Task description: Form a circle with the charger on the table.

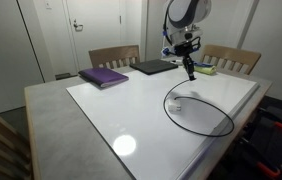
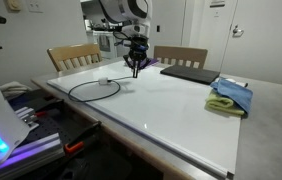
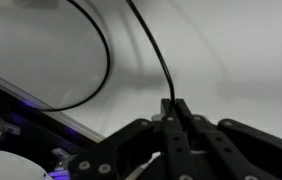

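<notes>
The charger's thin black cable (image 1: 203, 112) lies in a wide loop on the glossy white table (image 1: 131, 110). It also shows in both exterior views, as a loop near the table edge (image 2: 93, 89), with the small white plug block (image 2: 103, 79) inside the loop. My gripper (image 1: 190, 73) hangs above the table beside the loop, shown too in an exterior view (image 2: 137, 68). In the wrist view the jaws (image 3: 174, 108) are shut on the cable (image 3: 153, 50), which runs up from the fingertips and curves away.
A purple book (image 1: 103, 76) and a dark laptop (image 1: 153, 66) lie at the far side. A blue and yellow-green cloth (image 2: 231, 97) lies beside the laptop (image 2: 189, 72). Wooden chairs (image 1: 114, 55) stand behind the table. Equipment sits below the table edge (image 2: 21, 120).
</notes>
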Robot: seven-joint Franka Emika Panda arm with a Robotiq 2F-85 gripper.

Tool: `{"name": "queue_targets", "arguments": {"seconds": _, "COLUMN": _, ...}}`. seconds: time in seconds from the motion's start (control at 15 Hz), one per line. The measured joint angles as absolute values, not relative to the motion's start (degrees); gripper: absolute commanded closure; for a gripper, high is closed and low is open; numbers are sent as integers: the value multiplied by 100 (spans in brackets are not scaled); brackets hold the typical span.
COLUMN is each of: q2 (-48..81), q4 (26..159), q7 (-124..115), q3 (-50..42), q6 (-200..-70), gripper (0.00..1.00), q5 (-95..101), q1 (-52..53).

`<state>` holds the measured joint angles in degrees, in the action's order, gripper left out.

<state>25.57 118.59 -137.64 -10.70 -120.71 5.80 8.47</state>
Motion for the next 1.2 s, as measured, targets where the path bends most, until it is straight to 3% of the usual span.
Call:
{"name": "queue_targets", "arguments": {"seconds": 0.4, "q2": 2120, "q4": 12286, "q7": -14103, "q3": -1092, "q6": -12156, "gripper": 98, "q5": 233, "q1": 367}}
{"name": "queue_targets", "arguments": {"seconds": 0.53, "q2": 2039, "q4": 12369, "q7": -14141, "q3": -1091, "q6": -12172, "gripper": 66, "q5": 181, "q1": 283}}
{"name": "queue_targets", "arguments": {"seconds": 1.13, "q2": 1765, "q4": 12286, "q7": -13983, "q3": -871, "q6": -12107, "gripper": 4, "q5": 838, "q1": 346}}
{"name": "queue_targets", "arguments": {"seconds": 1.2, "q2": 1721, "q4": 12230, "q7": -13821, "q3": -798, "q6": -11998, "gripper": 1, "q5": 958, "q1": 364}}
